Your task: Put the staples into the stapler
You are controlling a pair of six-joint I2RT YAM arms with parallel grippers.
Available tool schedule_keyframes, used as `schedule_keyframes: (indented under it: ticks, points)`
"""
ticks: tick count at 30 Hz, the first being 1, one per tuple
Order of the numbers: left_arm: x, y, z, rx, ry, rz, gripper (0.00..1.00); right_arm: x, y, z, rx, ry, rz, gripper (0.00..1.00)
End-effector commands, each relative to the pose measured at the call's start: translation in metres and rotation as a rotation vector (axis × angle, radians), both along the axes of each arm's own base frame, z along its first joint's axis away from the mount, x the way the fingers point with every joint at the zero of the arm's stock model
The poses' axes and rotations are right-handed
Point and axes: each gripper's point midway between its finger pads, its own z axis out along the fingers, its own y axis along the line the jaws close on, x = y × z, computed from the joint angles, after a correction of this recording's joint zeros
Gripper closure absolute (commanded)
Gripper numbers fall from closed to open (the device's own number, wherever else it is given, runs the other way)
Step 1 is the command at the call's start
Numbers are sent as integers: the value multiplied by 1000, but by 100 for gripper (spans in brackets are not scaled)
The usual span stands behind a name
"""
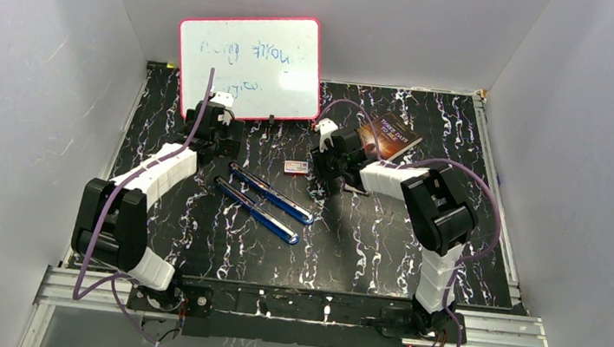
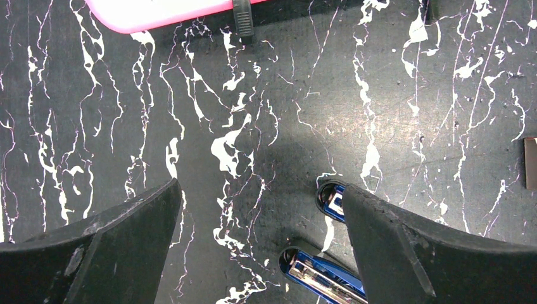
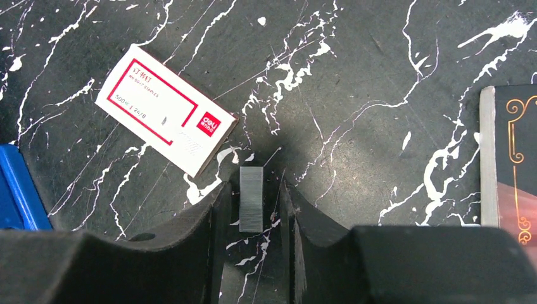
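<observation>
The staples (image 3: 251, 199), a short silvery-grey strip, lie flat on the black marbled table. My right gripper (image 3: 254, 187) straddles them, open, with a narrow gap showing on each side of the strip. Two blue staplers lie opened out flat at the table's middle, side by side. In the left wrist view two of their rounded ends (image 2: 313, 269) show, one with the metal channel facing up. My left gripper (image 2: 261, 187) hovers wide open over those ends with nothing between its fingers; the right finger (image 2: 392, 240) hides part of the farther stapler.
A small white staple box (image 3: 166, 117) with a red label lies just left of the strip. A pink-framed whiteboard (image 1: 250, 64) leans at the back. A dark book (image 1: 389, 136) lies right of my right gripper (image 1: 321, 171). White walls enclose the table.
</observation>
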Motion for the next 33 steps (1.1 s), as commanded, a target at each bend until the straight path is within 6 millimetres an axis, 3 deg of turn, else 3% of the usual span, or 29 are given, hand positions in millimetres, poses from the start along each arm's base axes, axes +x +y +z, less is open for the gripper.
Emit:
schedule_keyframes:
  ticks: [1, 8, 21, 33]
  points:
    - [1, 1, 20, -22, -61, 5, 2, -9, -12, -10, -45, -5, 10, 58]
    - [0, 1, 20, -22, -60, 5, 2, -29, -18, -25, -34, 3, 28, 58]
    - [0, 1, 20, -23, -61, 4, 2, -46, -24, -46, -65, -7, 19, 62]
    - [0, 1, 19, -22, -60, 4, 2, -55, -31, -49, -65, -7, 2, 63]
